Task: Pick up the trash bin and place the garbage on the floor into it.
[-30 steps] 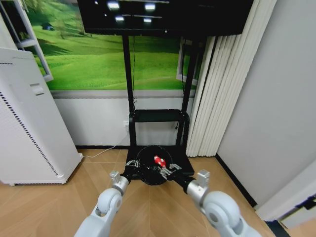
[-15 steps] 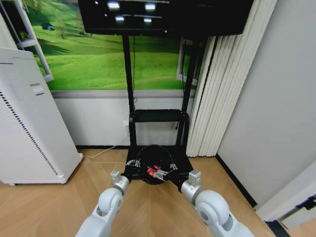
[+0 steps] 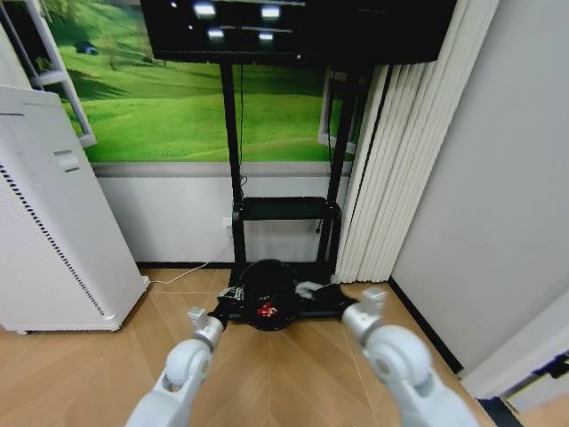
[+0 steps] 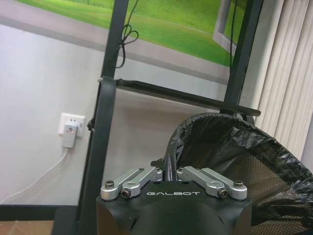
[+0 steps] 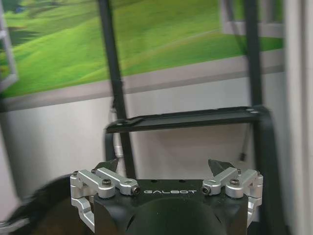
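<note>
The left gripper (image 4: pixel 168 172) pinched the rim of the small black round mesh trash bin (image 3: pixel 265 294), red wad (image 3: pixel 264 310) inside; the right gripper (image 5: pixel 167 171) hung spread just right.

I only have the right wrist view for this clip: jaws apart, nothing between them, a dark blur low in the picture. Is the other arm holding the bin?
Observer: Yes. In the left wrist view the left gripper is shut on the rim of the trash bin, which has a black bag lining it.
Operator: Anything inside the bin?
Observer: The head view looks down into it, and a red wad lies at the bottom.
Operator: Where is my gripper relative to the bin?
Observer: In the head view the right gripper is open just beside the bin's right rim, not gripping it.
</note>
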Tool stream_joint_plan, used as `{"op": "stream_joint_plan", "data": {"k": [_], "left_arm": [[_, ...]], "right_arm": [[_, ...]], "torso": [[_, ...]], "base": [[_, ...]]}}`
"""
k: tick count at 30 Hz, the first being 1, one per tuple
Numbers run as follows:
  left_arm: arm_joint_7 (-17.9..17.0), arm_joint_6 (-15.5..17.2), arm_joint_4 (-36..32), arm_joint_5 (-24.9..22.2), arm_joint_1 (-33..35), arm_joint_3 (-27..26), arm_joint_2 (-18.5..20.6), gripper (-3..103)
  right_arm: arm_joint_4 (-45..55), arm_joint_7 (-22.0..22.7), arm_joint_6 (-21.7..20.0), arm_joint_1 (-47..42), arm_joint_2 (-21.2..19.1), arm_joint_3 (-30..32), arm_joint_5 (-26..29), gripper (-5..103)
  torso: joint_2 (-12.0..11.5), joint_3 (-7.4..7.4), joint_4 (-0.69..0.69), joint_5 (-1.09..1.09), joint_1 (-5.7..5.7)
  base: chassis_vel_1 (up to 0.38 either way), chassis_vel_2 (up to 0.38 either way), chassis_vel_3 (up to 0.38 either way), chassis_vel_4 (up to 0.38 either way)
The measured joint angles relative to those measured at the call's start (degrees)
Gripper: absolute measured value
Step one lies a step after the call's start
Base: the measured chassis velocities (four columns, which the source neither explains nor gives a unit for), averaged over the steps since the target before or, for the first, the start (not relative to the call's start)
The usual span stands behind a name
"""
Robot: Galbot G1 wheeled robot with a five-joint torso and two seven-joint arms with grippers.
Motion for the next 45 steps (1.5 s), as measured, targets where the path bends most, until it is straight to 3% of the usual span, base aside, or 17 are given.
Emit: {"op": "stream_joint_plan", "data": {"k": [4,6,7,8,9,10,11,12,14,22,41,45], "left_arm": [[0.0,0.3,-1.3,-0.3,0.9,-1.5,0.7,7],[0.3,1.1,-3.9,-1.1,3.0,-4.3,1.6,7],[0.3,1.1,-3.9,-1.1,3.0,-4.3,1.6,7],[0.5,1.4,-5.2,-1.5,4.1,-5.7,1.9,7],[0.5,1.4,-5.2,-1.5,4.1,-5.7,1.9,7],[0.6,1.7,-6.1,-1.8,5.1,-6.8,2.1,7],[1.6,2.1,-8.7,-2.7,8.4,-10.1,2.7,7],[1.6,2.1,-8.7,-2.7,8.4,-10.1,2.7,7],[2.4,2.1,-10.1,-3.2,10.2,-12.7,2.9,7],[3.0,2.6,-12.3,-4.1,12.0,-15.7,3.3,7],[2.8,2.6,-12.7,-3.4,12.1,-15.6,2.2,7],[2.5,2.6,-12.8,-3.1,12.0,-15.4,1.9,7]], "right_arm": [[-2.5,1.7,2.1,-1.2,-0.4,1.4,-2.1,100],[-12.7,1.4,10.3,-2.3,0.5,1.5,-12.3,100],[-12.7,1.4,10.3,-2.3,0.5,1.5,-12.3,100],[-18.8,1.3,14.4,-2.1,1.5,0.8,-17.5,100],[-18.8,1.3,14.4,-2.1,1.5,0.8,-17.5,100],[-23.3,1.0,17.9,-1.9,2.2,0.3,-21.5,100],[-32.0,-2.7,27.1,-2.5,1.9,0.1,-29.4,100],[-32.0,-2.7,27.1,-2.5,1.9,0.1,-29.4,100],[-33.8,-5.8,30.9,-4.3,0.2,0.8,-31.0,100],[-28.3,-6.9,30.3,-8.4,-2.3,1.6,-27.1,100],[-24.9,-6.0,28.9,-11.2,-1.5,2.1,-25.4,100],[-26.4,-5.8,26.3,-11.5,-0.6,0.5,-22.2,100]], "torso": [[0.0,0.00,0.00,0.00,0.00],[0.0,0.00,0.00,0.01,0.00],[0.0,0.00,0.00,0.01,0.00],[0.0,0.00,0.01,0.04,0.00],[0.0,0.00,0.01,0.04,0.00],[0.0,0.00,0.00,0.07,0.00],[0.0,0.00,0.02,0.04,0.00],[0.0,0.00,0.02,0.04,0.00],[0.0,0.00,0.00,0.00,0.00],[0.0,0.00,0.01,0.01,0.00],[0.0,0.00,0.00,0.02,0.00],[0.0,-0.02,0.01,0.02,-0.03]], "base": [[0.000,0.000,0.000,0.000],[0.000,0.000,0.000,0.000],[0.000,0.000,0.000,0.000],[0.000,0.000,0.000,0.000],[0.000,0.000,0.000,0.000],[0.000,0.000,0.000,0.000],[0.000,0.000,0.000,0.000],[0.000,0.000,0.000,0.000],[0.000,0.000,0.000,0.000],[0.000,0.000,0.000,0.000],[0.137,-0.139,-0.141,0.141],[0.222,-0.208,-0.193,0.220]]}}
